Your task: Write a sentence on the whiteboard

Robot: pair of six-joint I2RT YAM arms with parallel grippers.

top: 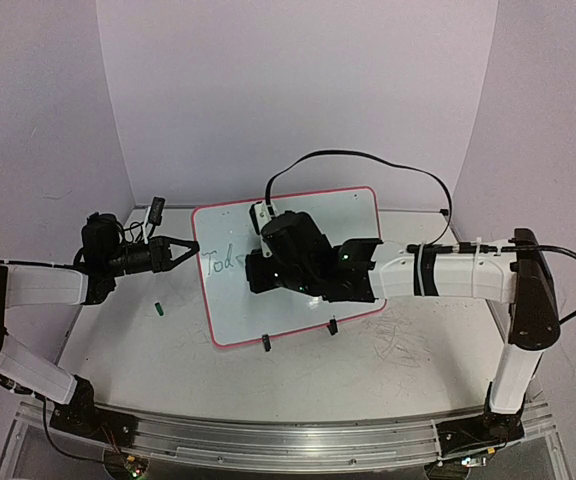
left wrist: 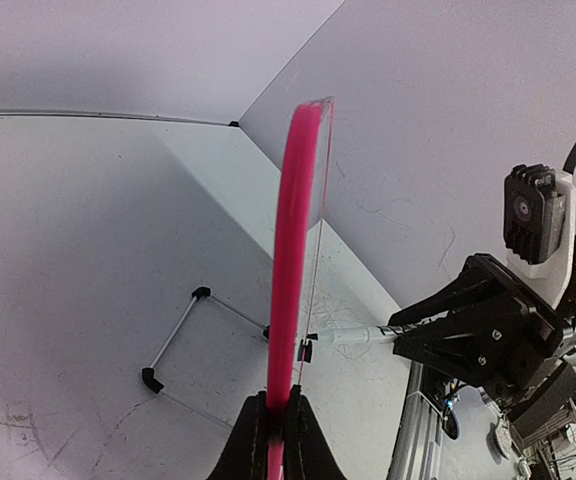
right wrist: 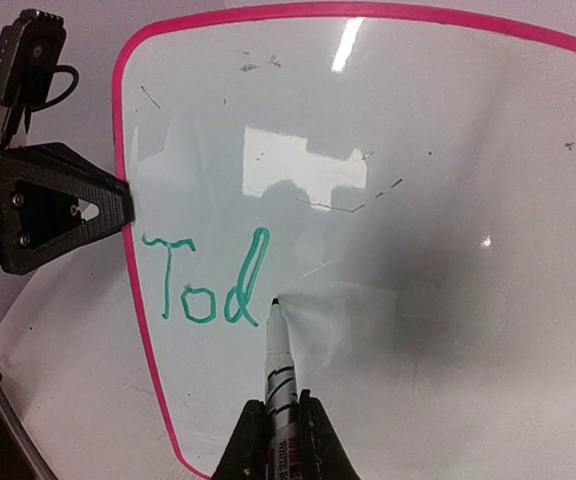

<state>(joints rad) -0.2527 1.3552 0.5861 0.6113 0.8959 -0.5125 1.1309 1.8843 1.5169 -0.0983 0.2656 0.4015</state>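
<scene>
The whiteboard (top: 353, 215), white with a pink frame, stands tilted at mid-table. My left gripper (top: 190, 247) is shut on its left frame edge (left wrist: 293, 250), the fingertips pinching the pink rim (left wrist: 276, 410). Green letters "Tod" (right wrist: 203, 285), the start of the sentence, sit near the board's left side (top: 220, 262). My right gripper (right wrist: 280, 410) is shut on a white marker pen (right wrist: 280, 365). The pen's tip rests at the board just right of the "d". From the left wrist the pen (left wrist: 353, 337) pokes at the board's face.
A small green pen cap (top: 157, 309) lies on the table left of the board. Two black clip feet (top: 266, 343) hold the board's lower edge, and a wire stand (left wrist: 153, 380) props it from behind. A black cable (top: 368, 160) arcs above the right arm.
</scene>
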